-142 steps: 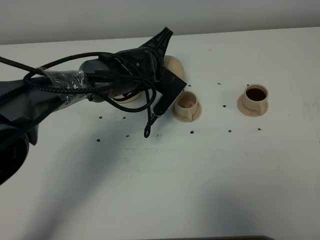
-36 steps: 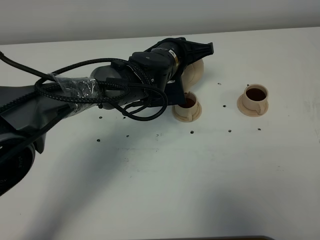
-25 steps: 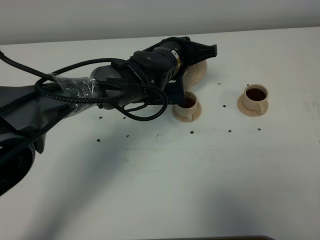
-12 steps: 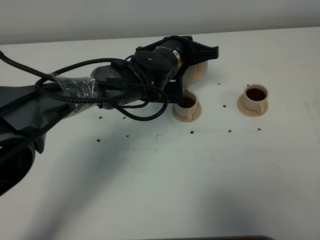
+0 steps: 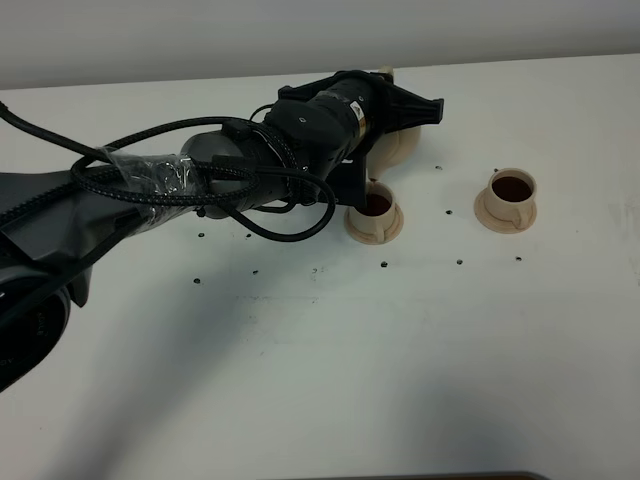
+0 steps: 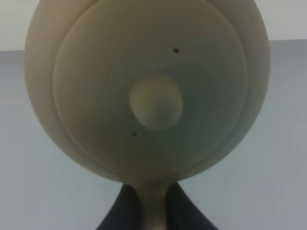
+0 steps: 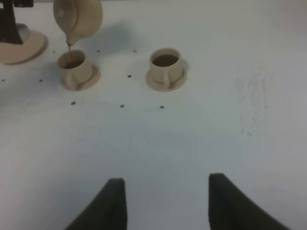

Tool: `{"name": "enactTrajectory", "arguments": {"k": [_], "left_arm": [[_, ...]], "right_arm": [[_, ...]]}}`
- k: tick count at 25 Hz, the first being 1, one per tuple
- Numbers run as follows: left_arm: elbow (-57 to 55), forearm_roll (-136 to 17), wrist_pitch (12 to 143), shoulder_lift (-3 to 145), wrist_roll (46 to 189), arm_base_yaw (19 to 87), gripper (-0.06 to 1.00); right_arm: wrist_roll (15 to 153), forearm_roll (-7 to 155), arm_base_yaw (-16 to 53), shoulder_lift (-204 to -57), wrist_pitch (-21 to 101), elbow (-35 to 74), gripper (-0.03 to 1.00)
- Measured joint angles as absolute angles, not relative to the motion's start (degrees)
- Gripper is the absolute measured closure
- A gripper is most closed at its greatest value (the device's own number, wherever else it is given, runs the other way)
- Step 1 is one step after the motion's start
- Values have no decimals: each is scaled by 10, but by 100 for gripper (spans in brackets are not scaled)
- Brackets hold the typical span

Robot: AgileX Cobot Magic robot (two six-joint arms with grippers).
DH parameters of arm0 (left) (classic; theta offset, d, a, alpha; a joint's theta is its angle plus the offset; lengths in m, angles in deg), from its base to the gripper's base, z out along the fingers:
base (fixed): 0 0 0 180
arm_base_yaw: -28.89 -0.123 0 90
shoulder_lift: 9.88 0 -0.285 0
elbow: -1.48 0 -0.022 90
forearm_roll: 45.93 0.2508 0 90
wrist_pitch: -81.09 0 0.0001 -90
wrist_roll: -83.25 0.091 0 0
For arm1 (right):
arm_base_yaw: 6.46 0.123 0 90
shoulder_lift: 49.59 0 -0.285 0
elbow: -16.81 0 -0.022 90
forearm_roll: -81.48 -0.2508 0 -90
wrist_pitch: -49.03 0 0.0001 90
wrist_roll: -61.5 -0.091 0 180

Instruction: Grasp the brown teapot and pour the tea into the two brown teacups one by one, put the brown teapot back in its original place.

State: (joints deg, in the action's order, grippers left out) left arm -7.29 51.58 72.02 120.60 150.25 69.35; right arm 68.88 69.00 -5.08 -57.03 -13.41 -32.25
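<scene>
Firmly closed, the left pincer (image 6: 152, 213) grips the brown teapot (image 5: 402, 150) by its loop handle. The pot hangs tipped, spout down, just above the nearer teacup (image 5: 375, 207), which holds dark tea. The other teacup (image 5: 512, 190), well to the right on the counter (image 5: 400, 350), is filled too. The wide saucer (image 7: 21, 48) lies near the nearer cup. The right pincer (image 7: 163, 201) gapes, holding nothing.

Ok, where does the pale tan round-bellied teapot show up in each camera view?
Exterior high: pale tan round-bellied teapot at upper middle, tilted.
Left wrist: it fills the picture, lid facing the camera.
Right wrist: far across the table, spout pointing down.
Shared landmark: the small tan cylindrical teacup under the spout, seen in exterior high and right wrist only.
</scene>
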Motion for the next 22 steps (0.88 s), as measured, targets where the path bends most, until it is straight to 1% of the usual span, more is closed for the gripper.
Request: {"name": "enactTrajectory", "arguments": {"k": [22], "left_arm": [[-73,544,747,1206,1502,693,83]], "right_arm": [[689,690,-51,-570,-134,-322,56]]}}
